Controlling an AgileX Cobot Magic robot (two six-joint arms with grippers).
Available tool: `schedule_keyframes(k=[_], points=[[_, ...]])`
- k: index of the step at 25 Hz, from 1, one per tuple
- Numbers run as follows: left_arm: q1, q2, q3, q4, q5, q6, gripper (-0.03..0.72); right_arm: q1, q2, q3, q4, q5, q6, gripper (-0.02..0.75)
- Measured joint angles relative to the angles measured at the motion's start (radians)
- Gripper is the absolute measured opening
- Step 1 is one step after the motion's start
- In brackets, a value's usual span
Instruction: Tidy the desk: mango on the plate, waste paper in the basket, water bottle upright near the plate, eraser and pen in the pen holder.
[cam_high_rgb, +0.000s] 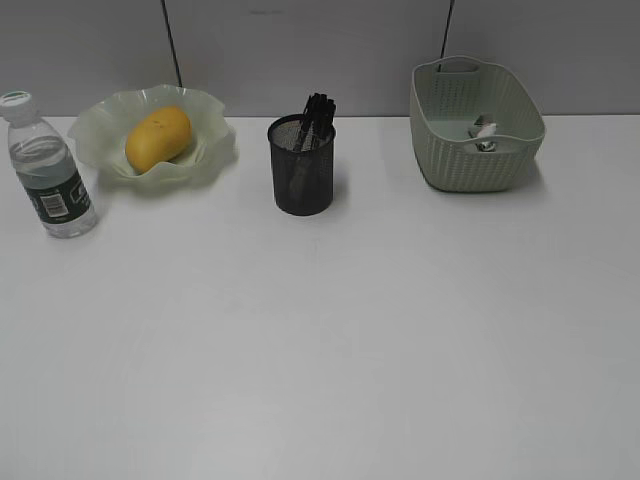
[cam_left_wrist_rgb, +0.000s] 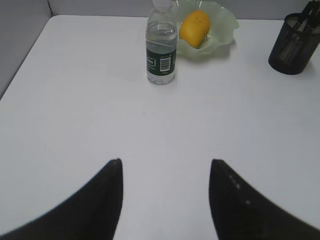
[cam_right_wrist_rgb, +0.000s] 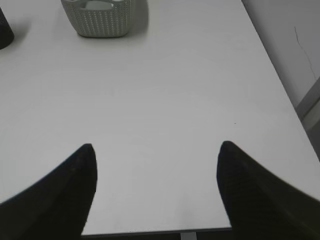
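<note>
The pen holder (cam_high_rgb: 302, 166) stands mid-counter (cam_high_rgb: 320, 340). At its nine o'clock the plate (cam_high_rgb: 205, 135) holds the mango (cam_high_rgb: 158, 138), the water bottle (cam_high_rgb: 48, 170) upright beside it. At three o'clock, the basket (cam_high_rgb: 475, 125) contains waste paper (cam_high_rgb: 484, 133).

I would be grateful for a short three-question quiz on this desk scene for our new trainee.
1. True or false: the mango lies on the plate.
2. Multiple choice: where is the waste paper? A) on the desk B) in the basket C) in the pen holder
3. Fill in: the water bottle stands upright to the ____ of the plate in the exterior view.

Key: 1. True. 2. B. 3. Left. Both the left gripper and the right gripper are open, holding nothing.
</note>
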Motion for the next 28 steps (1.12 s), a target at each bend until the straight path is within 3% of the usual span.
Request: schedule_keyframes(k=[28], points=[[0.018, 0.000, 0.001, -0.001, 0.001, 0.001, 0.394, 0.000, -0.001, 0.001, 0.000, 0.000, 0.000, 0.589]])
